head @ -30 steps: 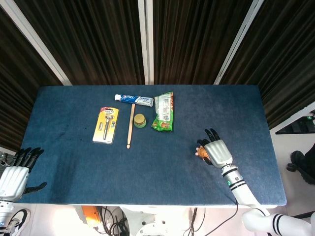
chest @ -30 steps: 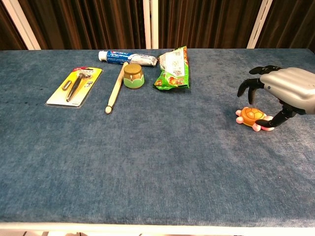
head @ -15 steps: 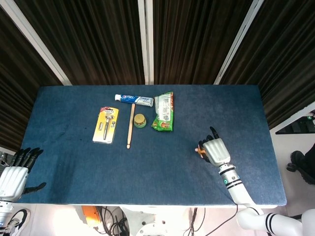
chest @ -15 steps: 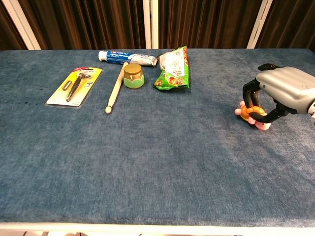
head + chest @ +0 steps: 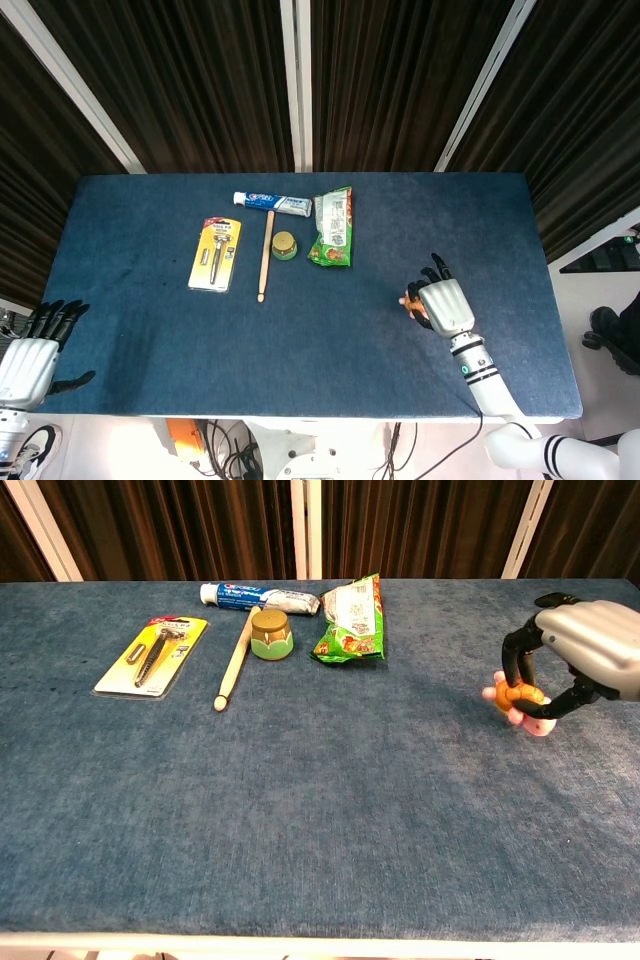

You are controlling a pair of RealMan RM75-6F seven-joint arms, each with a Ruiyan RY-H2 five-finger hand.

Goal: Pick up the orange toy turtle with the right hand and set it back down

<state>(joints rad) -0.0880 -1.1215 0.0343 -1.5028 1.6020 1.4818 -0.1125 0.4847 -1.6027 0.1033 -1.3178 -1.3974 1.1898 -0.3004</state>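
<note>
Item: orange toy turtle (image 5: 519, 702). Location: pinched between the fingers (image 5: 514, 661) and thumb of the right hand (image 5: 585, 658), apparently just clear of the table (image 5: 330, 780).
Right hand: closed on the turtle, curled over it from above.
Left hand (image 5: 27, 360): off the table's near corner, fingers apart, holding nothing.
Step, as judged: the pick-up.
Next move calls for: lowering the turtle level onto bare table beneath the fingers, then spreading them.

Looks like a lab or test studio. Blue felt-covered worktop (image 5: 300, 330) backed by dark pleated curtains (image 5: 200, 80) with white posts (image 5: 300, 80). Loose cables (image 5: 230, 455) lie on the floor at its near edge.
</note>
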